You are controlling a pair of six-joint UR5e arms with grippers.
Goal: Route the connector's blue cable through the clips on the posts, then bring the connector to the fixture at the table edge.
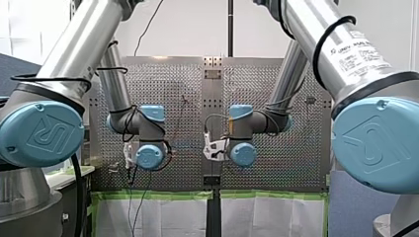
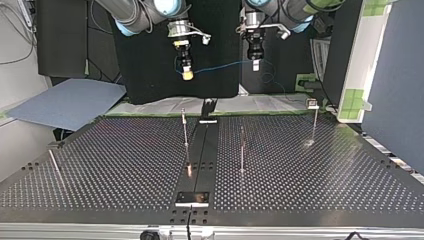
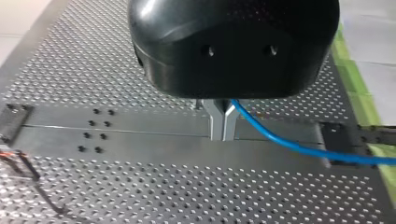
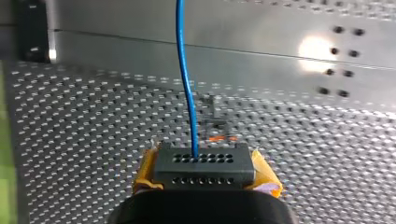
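One connector [image 4: 204, 161] in right hand [image 4: 206, 179], blue cable [image 3: 280, 140] pinched in left hand [image 3: 223, 123]

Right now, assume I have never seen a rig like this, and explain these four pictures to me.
These are two robot arms working over a perforated metal table. One picture looks from behind the arms, one faces them from across the table, and two come from cameras on the wrists. Thin posts stand on the table; the cable is not in them yet. My right hand, with yellow pads, is shut on a black connector. A blue cable runs from it to my left hand, whose metal fingers pinch it. Both hands are held up in the air.
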